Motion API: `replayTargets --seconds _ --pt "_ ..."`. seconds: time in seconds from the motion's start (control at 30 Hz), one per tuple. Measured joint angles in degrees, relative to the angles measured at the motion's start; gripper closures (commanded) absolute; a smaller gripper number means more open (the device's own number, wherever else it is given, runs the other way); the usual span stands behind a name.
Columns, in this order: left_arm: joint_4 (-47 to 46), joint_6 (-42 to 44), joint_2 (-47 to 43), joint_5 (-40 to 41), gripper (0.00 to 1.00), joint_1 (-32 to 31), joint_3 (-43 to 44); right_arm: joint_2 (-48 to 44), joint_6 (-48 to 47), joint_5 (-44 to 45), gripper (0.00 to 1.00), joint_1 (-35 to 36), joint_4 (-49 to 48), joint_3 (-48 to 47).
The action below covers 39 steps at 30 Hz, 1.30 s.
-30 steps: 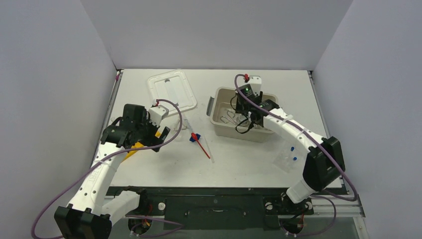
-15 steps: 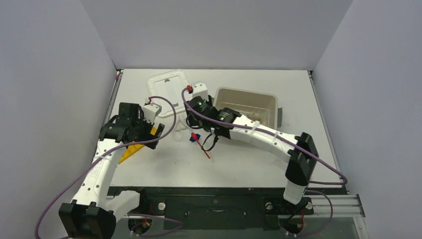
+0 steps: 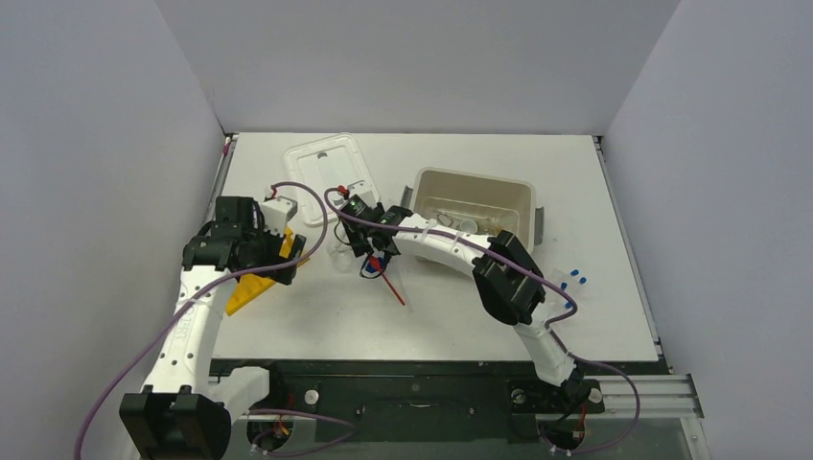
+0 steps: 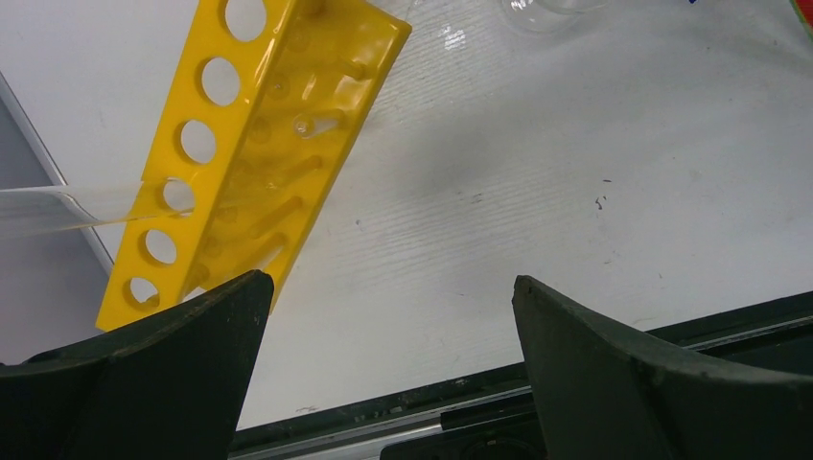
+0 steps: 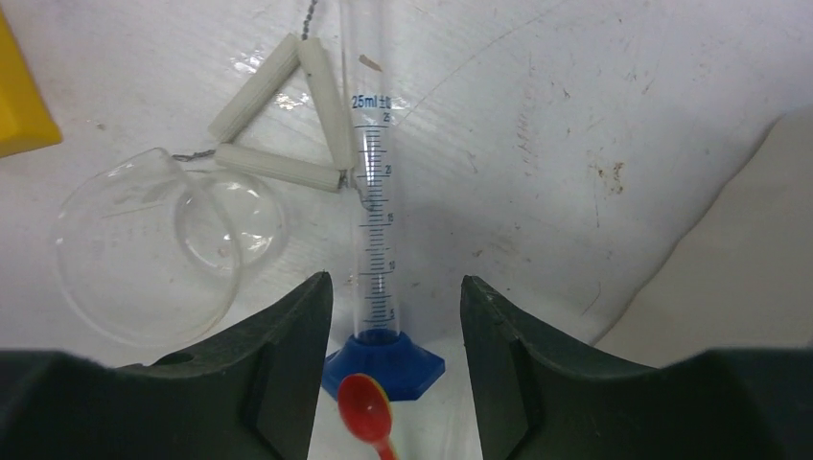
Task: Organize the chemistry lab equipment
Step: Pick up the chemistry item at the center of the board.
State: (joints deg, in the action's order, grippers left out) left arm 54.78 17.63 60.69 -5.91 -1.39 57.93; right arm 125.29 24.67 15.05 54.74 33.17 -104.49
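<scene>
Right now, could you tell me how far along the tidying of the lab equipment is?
Done: a few clear pieces lie in the beige tub. In hand: nothing yet; the right gripper stands open astride the graduated cylinder, the left gripper open near the yellow rack. Left: those two, the red spoon, beaker, clay triangle and blue-capped vials, all on the table.

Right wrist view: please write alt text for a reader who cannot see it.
A clear graduated cylinder lies on the white table below the open right gripper, blue base nearest. Beside it: a red spatula, a tipped beaker, a white triangle.
</scene>
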Motion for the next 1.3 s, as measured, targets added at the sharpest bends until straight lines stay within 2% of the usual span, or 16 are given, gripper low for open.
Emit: replayTargets --seconds 0.27,0.63,0.77,0.83,0.93,0.97,1.3 --pt "0.7 0.1 0.0 -0.2 0.04 0.0 2.3 2.8 0.3 -1.5 0.55 -2.1 -0.3 0.0" --pt "2.2 0.2 0.0 -0.1 0.04 0.0 3.8 4.0 1.3 -4.7 0.70 -2.1 -1.1 0.0" --pt "2.6 0.4 0.0 -0.1 0.03 0.0 4.7 6.0 1.7 -5.5 0.71 -2.0 -1.4 0.2" --pt "2.7 0.5 0.0 -0.1 0.04 0.0 5.0 6.3 2.0 -5.7 0.77 -2.0 -2.2 0.1" --pt "3.0 0.6 0.0 -0.1 0.04 0.0 5.6 6.4 2.0 -5.6 0.97 -1.9 -2.4 0.1" --pt "3.0 0.6 0.0 -0.1 0.04 0.1 5.8 6.4 2.2 -5.7 1.00 -1.9 -2.6 0.1" --pt "3.3 0.6 0.0 -0.2 0.03 0.1 6.1 4.3 2.6 -5.9 1.00 -2.5 -1.1 0.2"
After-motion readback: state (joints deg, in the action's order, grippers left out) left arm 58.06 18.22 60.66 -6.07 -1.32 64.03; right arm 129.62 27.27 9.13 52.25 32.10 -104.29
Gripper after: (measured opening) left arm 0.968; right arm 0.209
